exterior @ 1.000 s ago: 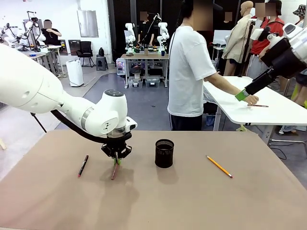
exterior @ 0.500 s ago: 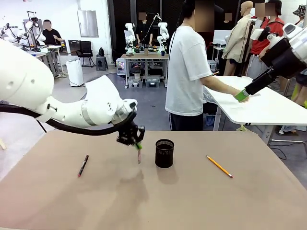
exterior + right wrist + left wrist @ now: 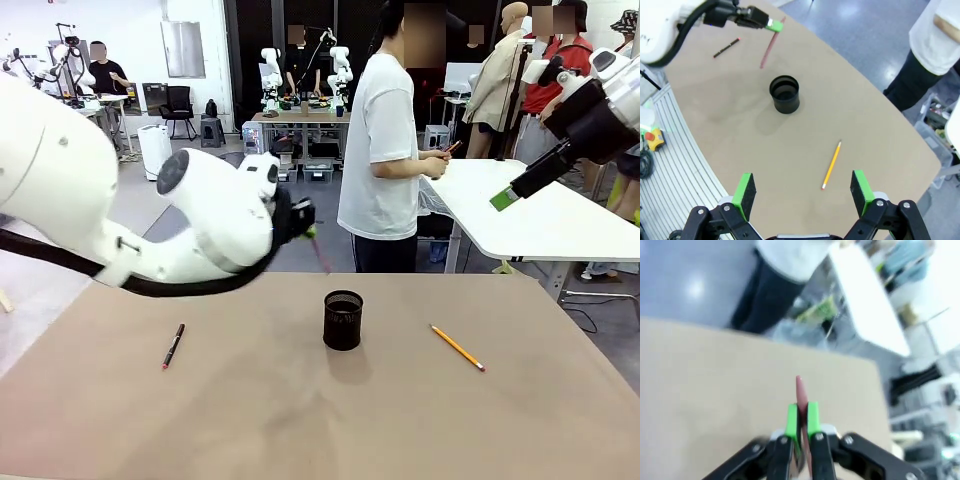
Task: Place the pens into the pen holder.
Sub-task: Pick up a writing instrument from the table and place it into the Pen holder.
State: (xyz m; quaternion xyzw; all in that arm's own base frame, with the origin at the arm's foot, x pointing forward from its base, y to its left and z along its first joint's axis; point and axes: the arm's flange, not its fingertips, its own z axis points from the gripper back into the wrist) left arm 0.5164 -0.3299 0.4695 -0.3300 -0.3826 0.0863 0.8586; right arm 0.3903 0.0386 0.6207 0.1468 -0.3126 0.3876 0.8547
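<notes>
the left gripper (image 3: 305, 231) is shut tight on the thin reddish-brown pen (image 3: 320, 254), up in the air near the small black wire-mesh cup (image 3: 343, 320), not yet over it. next, i think, bring the pen over the cup's mouth, then let go. the right gripper (image 3: 803, 192) hangs wide open, empty.
</notes>
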